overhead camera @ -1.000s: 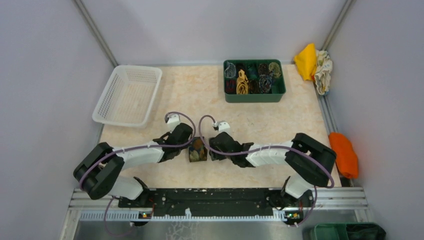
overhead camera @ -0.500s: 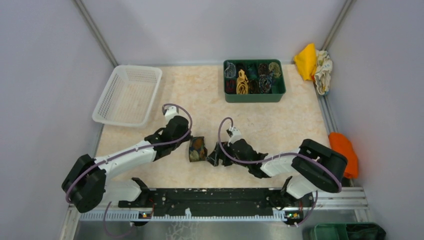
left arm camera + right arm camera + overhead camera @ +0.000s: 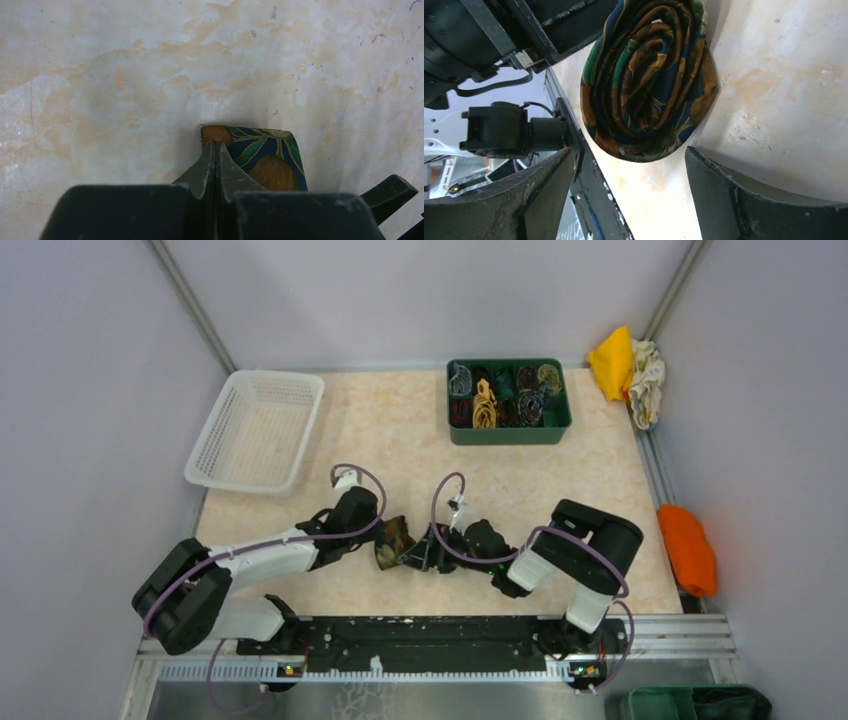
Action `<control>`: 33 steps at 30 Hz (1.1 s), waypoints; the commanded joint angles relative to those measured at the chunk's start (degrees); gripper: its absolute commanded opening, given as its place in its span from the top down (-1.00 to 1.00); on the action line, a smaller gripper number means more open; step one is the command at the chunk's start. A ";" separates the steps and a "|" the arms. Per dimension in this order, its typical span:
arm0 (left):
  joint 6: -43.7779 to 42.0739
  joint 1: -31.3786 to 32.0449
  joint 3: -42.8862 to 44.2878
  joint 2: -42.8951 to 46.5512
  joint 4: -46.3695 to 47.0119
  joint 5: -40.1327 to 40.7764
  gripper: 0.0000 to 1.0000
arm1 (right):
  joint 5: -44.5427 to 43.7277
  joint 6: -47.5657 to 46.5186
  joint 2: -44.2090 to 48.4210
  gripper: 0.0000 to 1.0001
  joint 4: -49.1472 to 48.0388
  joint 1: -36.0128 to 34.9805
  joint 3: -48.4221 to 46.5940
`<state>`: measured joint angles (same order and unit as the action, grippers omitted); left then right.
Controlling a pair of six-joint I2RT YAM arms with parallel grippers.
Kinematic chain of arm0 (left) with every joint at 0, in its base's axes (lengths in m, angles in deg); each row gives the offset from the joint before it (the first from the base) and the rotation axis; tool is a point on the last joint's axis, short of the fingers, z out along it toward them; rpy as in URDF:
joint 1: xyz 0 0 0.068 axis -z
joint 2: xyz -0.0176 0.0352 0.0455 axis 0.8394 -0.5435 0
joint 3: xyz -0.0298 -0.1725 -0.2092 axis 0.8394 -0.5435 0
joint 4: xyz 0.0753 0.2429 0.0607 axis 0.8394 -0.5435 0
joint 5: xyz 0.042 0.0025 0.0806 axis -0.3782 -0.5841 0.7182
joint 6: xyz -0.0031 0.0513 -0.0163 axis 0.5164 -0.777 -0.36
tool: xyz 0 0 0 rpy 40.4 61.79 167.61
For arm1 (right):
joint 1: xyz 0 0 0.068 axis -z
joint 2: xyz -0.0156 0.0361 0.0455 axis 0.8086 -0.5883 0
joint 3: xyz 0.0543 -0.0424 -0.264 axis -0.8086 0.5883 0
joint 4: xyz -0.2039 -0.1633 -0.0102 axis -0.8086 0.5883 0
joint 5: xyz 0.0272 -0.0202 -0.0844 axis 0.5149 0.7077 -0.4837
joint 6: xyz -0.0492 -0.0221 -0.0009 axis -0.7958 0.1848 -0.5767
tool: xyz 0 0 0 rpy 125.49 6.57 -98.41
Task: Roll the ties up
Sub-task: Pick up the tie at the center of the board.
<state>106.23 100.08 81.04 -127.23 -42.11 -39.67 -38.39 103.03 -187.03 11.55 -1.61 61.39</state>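
Observation:
One dark brown tie with orange-gold and teal blotches lies rolled into a coil [image 3: 394,540] on the table between my two grippers. My left gripper [image 3: 377,531] is shut, with its tips [image 3: 215,146] against the roll's left edge [image 3: 260,155]; nothing shows between its fingers. My right gripper [image 3: 424,551] is open on the roll's right side. In the right wrist view the coil [image 3: 649,75] stands on its edge just beyond my right gripper [image 3: 629,165], whose wide-apart fingers do not touch it.
A green bin [image 3: 508,435] at the back holds several rolled ties. A white basket [image 3: 256,428] stands at the back left. Yellow [image 3: 612,360], white [image 3: 648,380] and orange [image 3: 687,545] cloth lumps lie along the right edge. A black rail [image 3: 420,635] runs along the near edge.
My left gripper drew back from the roll and then returned to its left edge. My right gripper pulled away, then came in low on the right side. The roll tipped slightly.

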 commanded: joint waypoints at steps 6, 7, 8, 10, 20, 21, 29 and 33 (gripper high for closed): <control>2.24 -0.08 -8.22 4.66 1.12 -1.16 1.00 | 1.92 2.61 -6.04 -0.66 -0.81 0.12 0.17; 2.38 -0.10 -8.55 4.97 1.06 -1.22 1.00 | 1.80 2.63 -6.29 -0.66 -0.63 0.12 -0.20; 2.43 -0.08 -8.90 5.19 1.19 -1.41 1.00 | 1.33 2.43 -6.56 -0.67 -0.18 0.11 -0.65; 2.47 -0.11 -9.24 5.52 1.34 -1.43 1.00 | 0.82 1.26 -7.13 -0.68 1.81 0.13 -2.24; 1.68 -0.11 -9.78 8.26 0.37 0.39 1.00 | 0.09 -2.31 -7.74 -0.70 9.90 0.20 -10.11; 1.65 -0.11 -9.83 8.47 0.34 0.50 1.00 | -0.27 -2.60 -7.92 -0.67 10.68 0.28 -10.77; 1.05 -0.16 -9.97 8.81 0.67 0.72 1.00 | 1.49 -3.34 -12.19 -0.13 9.73 1.10 -13.57; 0.69 -0.29 -9.80 7.75 1.14 0.51 1.00 | 2.54 -3.67 -13.73 0.04 8.50 1.08 -14.06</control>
<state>107.76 100.01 71.92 -118.97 -41.65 -38.82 -35.96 101.96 -197.85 16.25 -0.87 47.66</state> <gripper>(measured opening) 0.005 0.505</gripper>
